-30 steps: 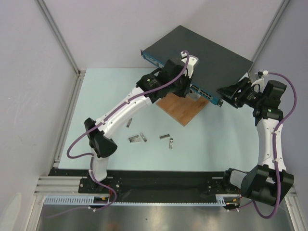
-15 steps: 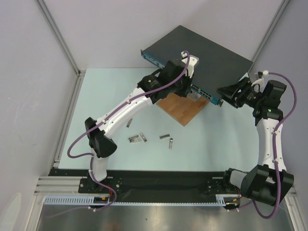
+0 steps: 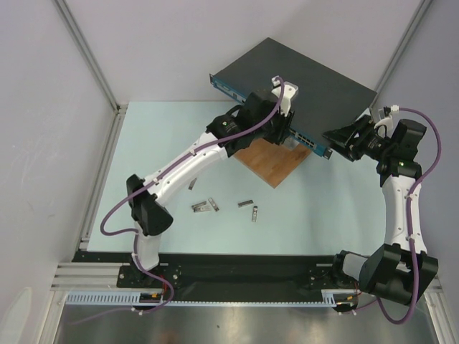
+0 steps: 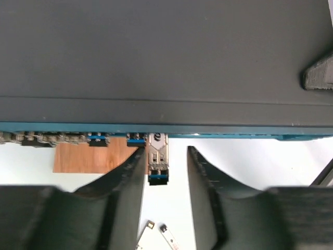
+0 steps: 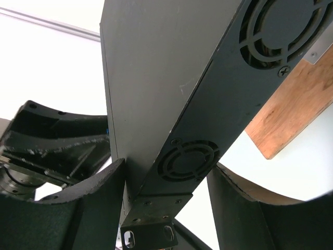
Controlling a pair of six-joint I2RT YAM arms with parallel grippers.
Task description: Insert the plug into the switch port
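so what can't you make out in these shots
Left wrist: how deep the plug sits; the switch overhang covers the port.
Top external: plug and port, hidden under the left gripper.
Right wrist: switch front out of frame.
Top external: small metal pieces, too small to identify.

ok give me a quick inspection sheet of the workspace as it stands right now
surface: pale green table, no spills seen
job's things: switch lies at an angle, its front edge above a wooden board; plug sits in a port on the blue strip, tab end sticking out
clutter: several small loose modules on the table in front of the board
grippers: left gripper open, fingers either side of the plug; right gripper clamped on the switch's end
cables: purple cable along each arm, no snag seen
surroundings: white walls and aluminium frame; nothing else seen
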